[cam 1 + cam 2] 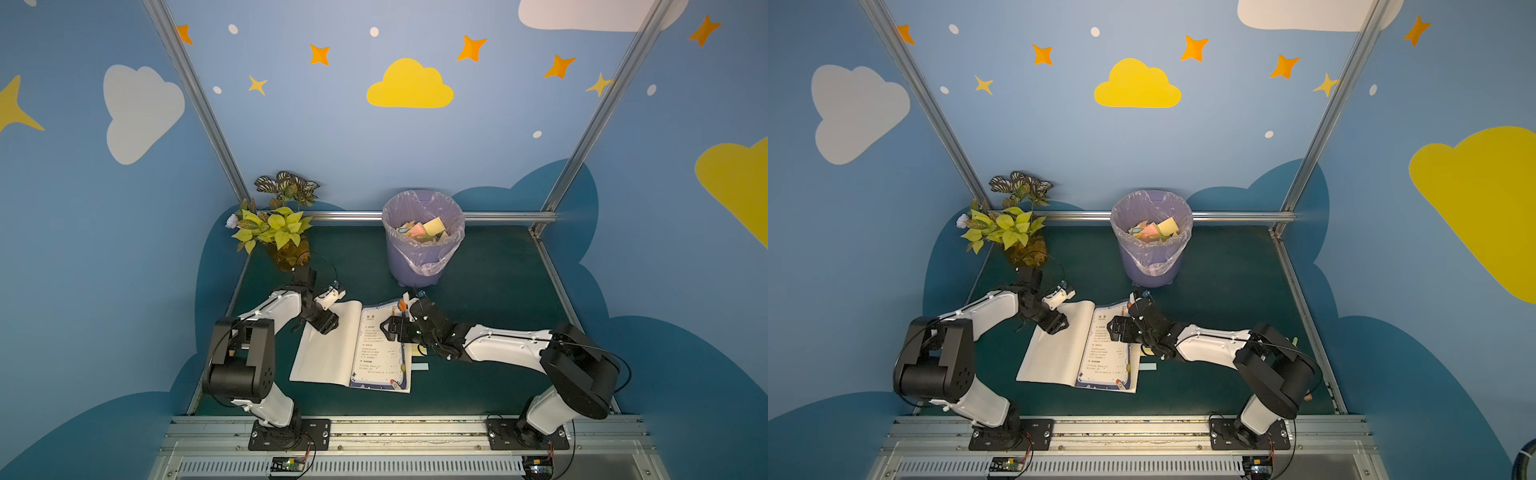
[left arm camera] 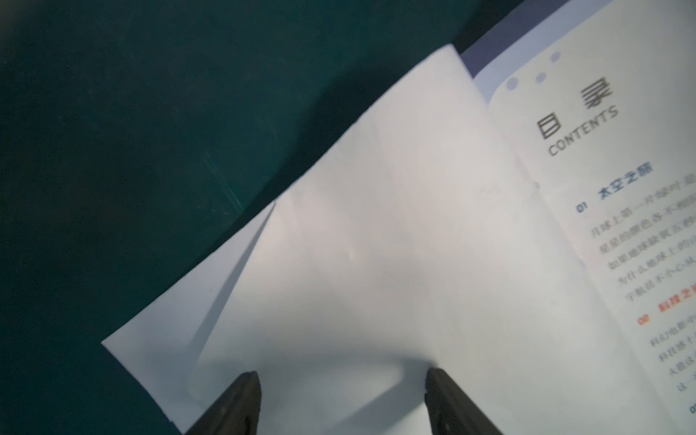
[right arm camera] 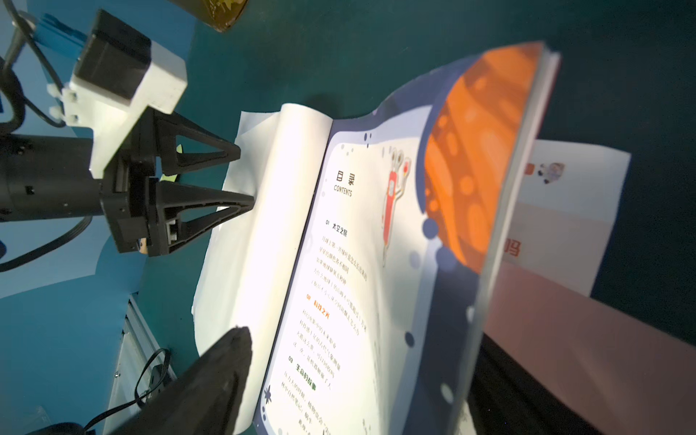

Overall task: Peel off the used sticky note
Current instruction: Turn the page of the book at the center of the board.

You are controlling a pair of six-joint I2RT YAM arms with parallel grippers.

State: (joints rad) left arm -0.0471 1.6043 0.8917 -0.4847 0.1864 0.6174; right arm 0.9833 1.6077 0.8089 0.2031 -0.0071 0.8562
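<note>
Open book on green table, both grippers at it, jaws apart on each.

Table (image 1: pixel 498 291) dark green, walled in blue. Bin (image 1: pixel 415 266) lilac, lined, at the far edge, coloured notes inside. Plant (image 1: pixel 274 232) in the far left corner. Book (image 1: pixel 332 349) lies open mid-table: left page blank, right page a contents list. Left gripper (image 2: pixel 344 399): jaws apart, tips at the blank page's outer edge, nothing pinched. Right gripper (image 1: pixel 386 328): jaws wide, low over the contents page. Right wrist view shows a thin sheaf with an orange page standing up between its fingers, not clamped. Blue note (image 1: pixel 419 366): pale strip jutting from the book's right edge, just beside the right arm's wrist, in both top views. Yellow note (image 1: pixel 419 351) just beyond it, mostly hidden under that arm. Whether either sticks to a page, cannot tell.
</note>
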